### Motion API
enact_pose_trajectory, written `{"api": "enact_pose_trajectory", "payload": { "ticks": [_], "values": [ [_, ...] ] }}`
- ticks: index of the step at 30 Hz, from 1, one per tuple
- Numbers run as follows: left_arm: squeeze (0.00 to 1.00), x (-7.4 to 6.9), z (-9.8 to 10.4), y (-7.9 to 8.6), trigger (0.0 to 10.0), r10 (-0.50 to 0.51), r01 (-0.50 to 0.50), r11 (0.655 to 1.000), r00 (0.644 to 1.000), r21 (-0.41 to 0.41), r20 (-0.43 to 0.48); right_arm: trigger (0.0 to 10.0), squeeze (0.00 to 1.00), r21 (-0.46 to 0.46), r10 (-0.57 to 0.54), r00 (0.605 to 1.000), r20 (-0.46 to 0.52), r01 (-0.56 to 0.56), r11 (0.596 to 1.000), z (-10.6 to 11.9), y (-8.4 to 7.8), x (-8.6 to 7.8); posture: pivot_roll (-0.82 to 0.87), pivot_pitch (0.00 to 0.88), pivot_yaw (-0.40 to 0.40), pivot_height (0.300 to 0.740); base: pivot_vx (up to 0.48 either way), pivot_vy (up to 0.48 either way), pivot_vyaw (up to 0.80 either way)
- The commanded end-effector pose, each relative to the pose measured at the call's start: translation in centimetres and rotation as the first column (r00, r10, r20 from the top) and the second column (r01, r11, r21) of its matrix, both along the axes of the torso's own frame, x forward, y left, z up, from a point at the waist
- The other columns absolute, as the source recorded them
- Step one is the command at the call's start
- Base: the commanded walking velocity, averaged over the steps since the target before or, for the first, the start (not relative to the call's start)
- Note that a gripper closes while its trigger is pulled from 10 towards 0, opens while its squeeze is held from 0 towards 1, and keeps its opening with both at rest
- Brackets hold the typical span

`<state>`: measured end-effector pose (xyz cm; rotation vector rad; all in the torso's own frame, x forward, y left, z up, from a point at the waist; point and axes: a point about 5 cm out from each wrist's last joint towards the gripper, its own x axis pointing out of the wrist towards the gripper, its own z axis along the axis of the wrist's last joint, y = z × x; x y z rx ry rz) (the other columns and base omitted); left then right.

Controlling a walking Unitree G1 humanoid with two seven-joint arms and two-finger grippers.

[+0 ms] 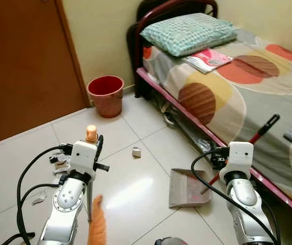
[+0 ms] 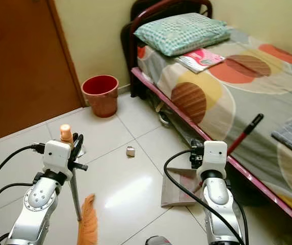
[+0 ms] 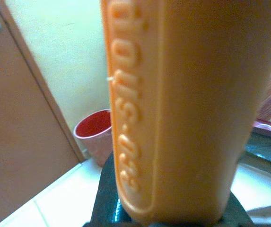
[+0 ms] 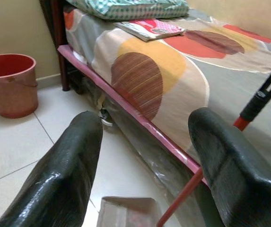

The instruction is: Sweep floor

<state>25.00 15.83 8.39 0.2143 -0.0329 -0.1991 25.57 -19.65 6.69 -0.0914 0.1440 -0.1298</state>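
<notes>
My left gripper (image 1: 97, 144) is shut on the broom handle (image 3: 182, 109), whose orange tip (image 1: 90, 133) sticks up above the fingers. The grey pole runs down to orange bristles (image 1: 98, 224) on the tiles. A grey dustpan (image 1: 187, 188) lies on the floor beside the bed. Its long red handle (image 1: 260, 133) leans up against the mattress edge. My right gripper (image 4: 144, 142) points forward, open, well above the floor and short of the dustpan, and the red handle (image 4: 182, 196) stands beside one of the fingers (image 4: 230, 165). A small crumpled scrap (image 1: 136, 151) lies on the tiles ahead, and more paper bits (image 1: 59, 161) lie left of the broom.
A red bucket (image 1: 106, 95) stands by the wall next to the brown door (image 1: 23, 61). The bed (image 1: 227, 81), with a pillow (image 1: 189, 33) and a magazine (image 1: 208, 59) on it, fills the right side. Things are stored under its pink frame (image 1: 186, 115).
</notes>
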Motion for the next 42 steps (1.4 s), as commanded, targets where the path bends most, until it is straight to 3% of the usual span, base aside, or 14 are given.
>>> {"api": "enact_pose_trajectory", "payload": {
  "ticks": [1,13,23,26,35,42],
  "values": [
    [0.0,0.4,0.7,-0.2,10.0,-0.011,0.011,1.0,0.999,-0.016,0.035,10.0,0.0,0.0,0.004,1.0,0.024,-0.004,1.0,0.6,0.2,0.4,-0.06,0.0,0.014,0.74,0.0,0.0,-0.8],
    [0.0,0.5,0.8,-0.6,10.0,-0.026,0.027,0.999,0.999,-0.018,0.036,10.0,0.0,0.008,0.018,0.999,0.027,-0.019,1.0,0.8,0.5,0.8,-0.06,0.0,0.014,0.74,0.288,0.0,-0.8],
    [0.0,0.4,1.3,-0.5,10.0,0.014,-0.012,0.999,0.999,-0.047,0.05,10.0,0.0,-0.01,0.04,0.998,0.041,-0.04,0.999,1.3,0.5,1.5,-0.06,0.012,0.014,0.74,0.0,0.0,-0.64],
    [0.0,0.2,1.0,-0.2,10.0,0.06,-0.059,0.998,0.998,-0.023,0.033,10.0,0.0,-0.011,0.044,0.998,0.045,-0.044,0.999,1.4,0.6,1.6,-0.06,0.015,0.01,0.74,0.0,0.0,0.0],
    [0.0,0.0,0.8,-0.6,10.0,0.023,-0.022,0.999,1.0,-0.043,0.013,10.0,0.0,-0.015,0.062,0.995,0.082,-0.061,0.998,2.1,0.4,1.6,-0.06,0.001,0.018,0.74,0.0,0.0,0.0],
    [0.0,0.4,0.8,-0.4,10.0,0.025,-0.025,0.999,1.0,-0.037,0.007,10.0,0.0,-0.024,0.06,0.995,0.085,-0.058,0.998,2.2,0.2,1.9,-0.06,0.0,0.021,0.74,0.0,-0.324,0.0]
  ]
}}
